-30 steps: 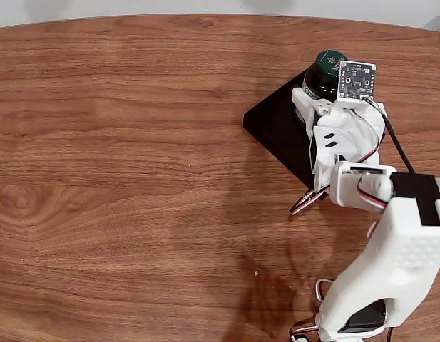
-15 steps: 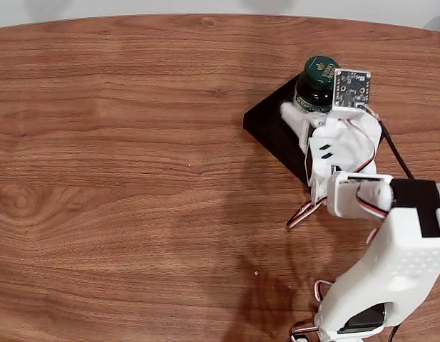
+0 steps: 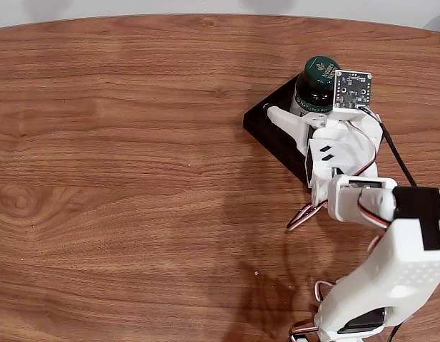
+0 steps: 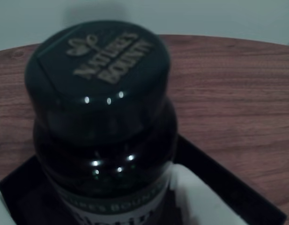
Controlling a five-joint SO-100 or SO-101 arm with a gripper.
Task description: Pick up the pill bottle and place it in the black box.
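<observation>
Bottle: the green-lidded bottle (image 3: pixel 317 80) stands upright inside the box (image 3: pixel 271 127), near its far corner in the fixed view.
Hand: the white hand (image 3: pixel 299 120) is spread apart, one finger (image 3: pixel 284 120) swung out to the left, not clamping the bottle.
Wrist view: bottle (image 4: pixel 104 122) fills the frame, a white finger (image 4: pixel 196 197) close beside its label.
Counter: brown wood (image 3: pixel 120 171).
Doing it well, judged: back out straight and upward, fingers wide, so nothing tips the bottle.
</observation>
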